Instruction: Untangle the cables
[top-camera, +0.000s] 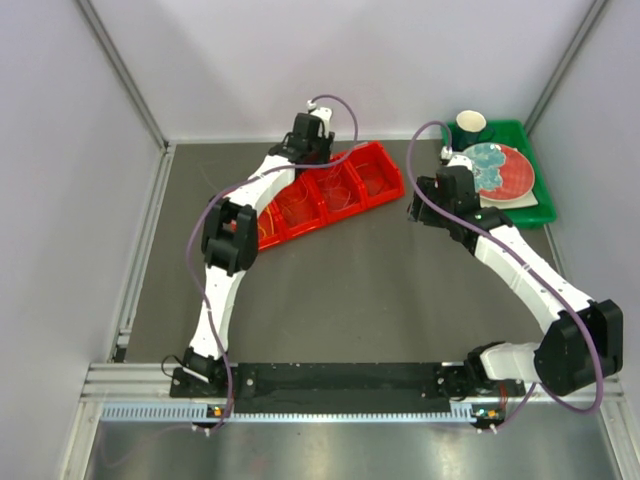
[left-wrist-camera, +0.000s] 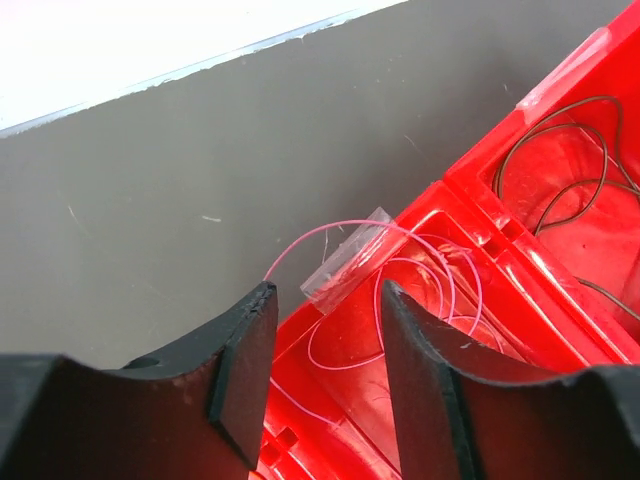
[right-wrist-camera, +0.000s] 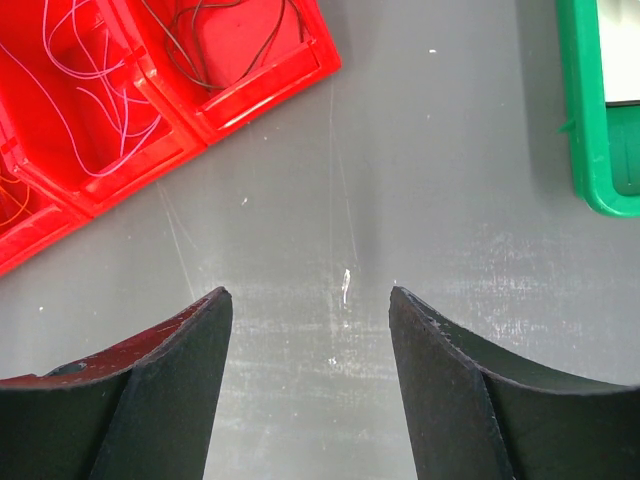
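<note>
Through the right wrist camera I see my right gripper (right-wrist-camera: 310, 300) hanging over the grey table (right-wrist-camera: 450, 200), its two black fingers (right-wrist-camera: 180, 380) spread well apart with only bare surface between them. A small white speck (right-wrist-camera: 346, 285) lies on the table just beyond the gap. At the far left sits the red tray (right-wrist-camera: 250, 100): one compartment holds a loose pink cable (right-wrist-camera: 90, 70), and the compartment to its right holds a black cable (right-wrist-camera: 215, 40). At the far right, a corner of the green tray (right-wrist-camera: 585, 120) shows, well apart from the red one.
</note>
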